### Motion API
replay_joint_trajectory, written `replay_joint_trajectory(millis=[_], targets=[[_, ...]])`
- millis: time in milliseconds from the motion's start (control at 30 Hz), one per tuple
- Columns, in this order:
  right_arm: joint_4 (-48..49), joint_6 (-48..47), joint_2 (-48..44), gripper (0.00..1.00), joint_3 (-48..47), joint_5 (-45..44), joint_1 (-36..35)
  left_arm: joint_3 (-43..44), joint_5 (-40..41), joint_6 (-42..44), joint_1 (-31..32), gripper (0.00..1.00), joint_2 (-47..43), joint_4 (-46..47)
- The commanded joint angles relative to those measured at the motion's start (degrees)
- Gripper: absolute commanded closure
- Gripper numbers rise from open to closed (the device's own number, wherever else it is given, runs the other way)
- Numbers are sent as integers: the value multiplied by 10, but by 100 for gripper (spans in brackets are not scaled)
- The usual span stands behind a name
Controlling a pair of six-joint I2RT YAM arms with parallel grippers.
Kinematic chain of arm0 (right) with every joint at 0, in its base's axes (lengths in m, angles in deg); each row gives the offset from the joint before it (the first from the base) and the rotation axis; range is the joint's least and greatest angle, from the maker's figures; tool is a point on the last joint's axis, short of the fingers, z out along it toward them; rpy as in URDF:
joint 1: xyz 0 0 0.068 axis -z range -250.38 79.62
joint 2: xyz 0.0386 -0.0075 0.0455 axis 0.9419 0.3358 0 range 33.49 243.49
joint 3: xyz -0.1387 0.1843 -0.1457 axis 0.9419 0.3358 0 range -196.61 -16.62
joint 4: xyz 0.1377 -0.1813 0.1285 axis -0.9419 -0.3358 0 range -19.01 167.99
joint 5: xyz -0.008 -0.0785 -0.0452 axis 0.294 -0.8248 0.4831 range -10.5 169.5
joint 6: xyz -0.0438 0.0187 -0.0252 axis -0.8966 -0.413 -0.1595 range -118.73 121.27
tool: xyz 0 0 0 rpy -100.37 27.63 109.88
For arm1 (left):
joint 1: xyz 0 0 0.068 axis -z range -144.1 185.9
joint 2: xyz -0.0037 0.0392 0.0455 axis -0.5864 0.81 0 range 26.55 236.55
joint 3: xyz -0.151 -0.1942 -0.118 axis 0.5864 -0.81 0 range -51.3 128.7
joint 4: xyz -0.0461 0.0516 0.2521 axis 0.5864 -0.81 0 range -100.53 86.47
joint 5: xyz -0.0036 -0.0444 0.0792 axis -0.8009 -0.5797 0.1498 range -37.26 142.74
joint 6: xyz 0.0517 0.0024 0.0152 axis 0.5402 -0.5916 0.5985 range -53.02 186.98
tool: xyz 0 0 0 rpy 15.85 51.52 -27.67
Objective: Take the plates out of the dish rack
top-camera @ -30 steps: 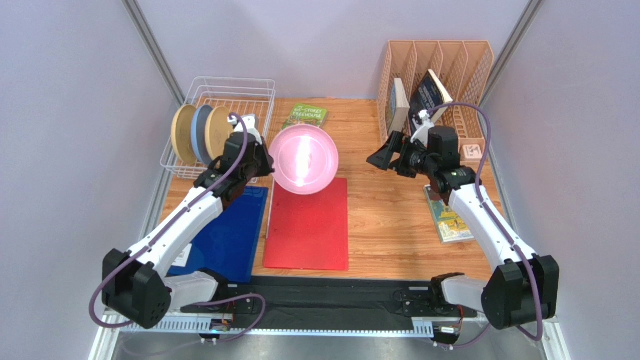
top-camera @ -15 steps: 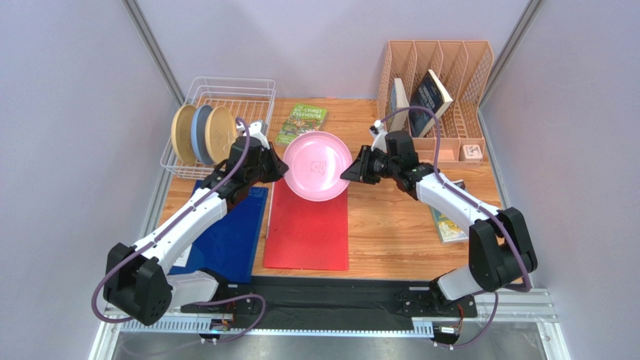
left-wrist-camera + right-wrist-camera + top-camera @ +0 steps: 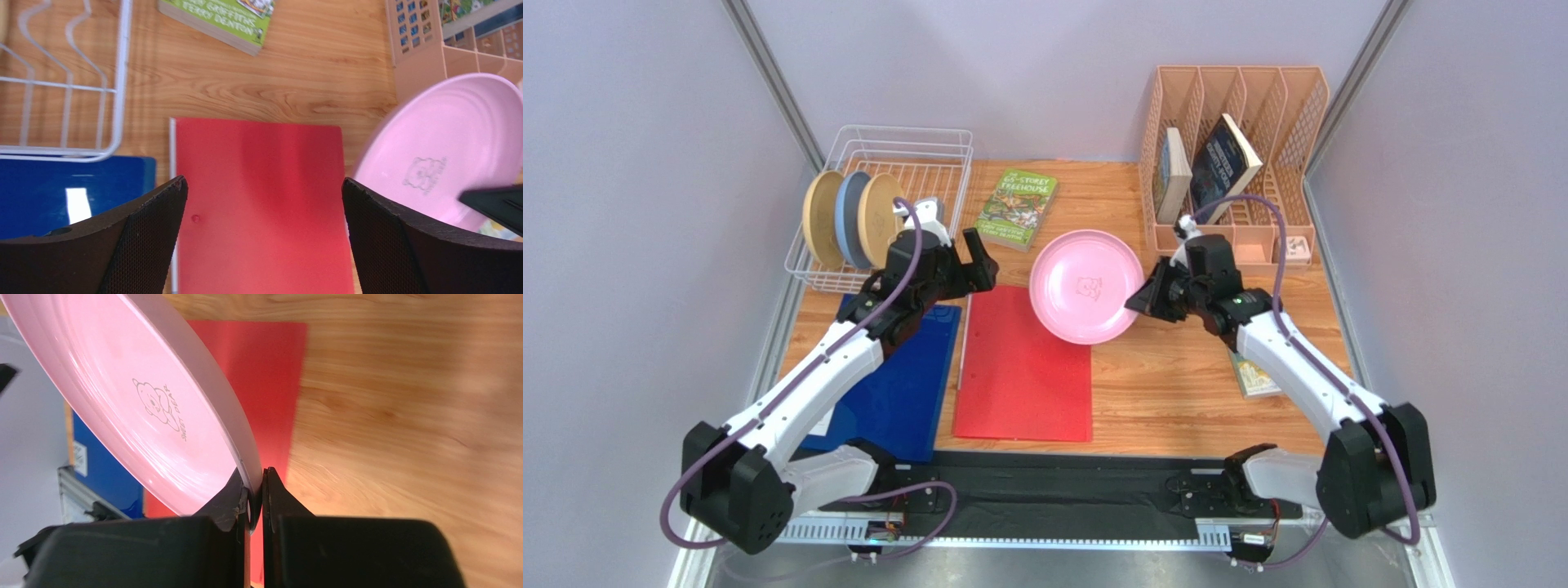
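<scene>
Plates are partly unloaded: the pink plate (image 3: 1085, 286) is out of the rack, held tilted over the far right corner of the red mat (image 3: 1024, 368) on the desk (image 3: 1161, 380). The right fingers (image 3: 228, 502) are pinched tight on its right rim, and nothing else supports it. Just left of the plate, over the mat's far edge, the left fingers (image 3: 147, 239) are spread wide and hold nothing. Beyond them, at the far left, the wire rack (image 3: 891, 141) holds three plates on edge: a cream plate (image 3: 821, 218), a blue plate (image 3: 852, 214) and a second cream plate (image 3: 880, 214). The step in hand looks like setting the pink plate down. That calls for the right arm to lower and level it onto a bare spot before letting go. The left arm is free to reach for the nearest plate in the rack.
</scene>
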Motion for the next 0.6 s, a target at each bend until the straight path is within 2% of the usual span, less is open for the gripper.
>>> replay_joint_trajectory(millis=[0,167,267,567], targets=[[-71,14,-71,100,41,-67,46,5,127,75,0,0,-46,-16],[-88,32,-76,100,88,-64,86,4,241,136,0,0,-72,-4],[-88,38,-62,100,97,-76,97,3,275,170,0,0,-80,6],[-86,38,-14,100,109,-117,131,-13,311,215,-16,0,-96,41]])
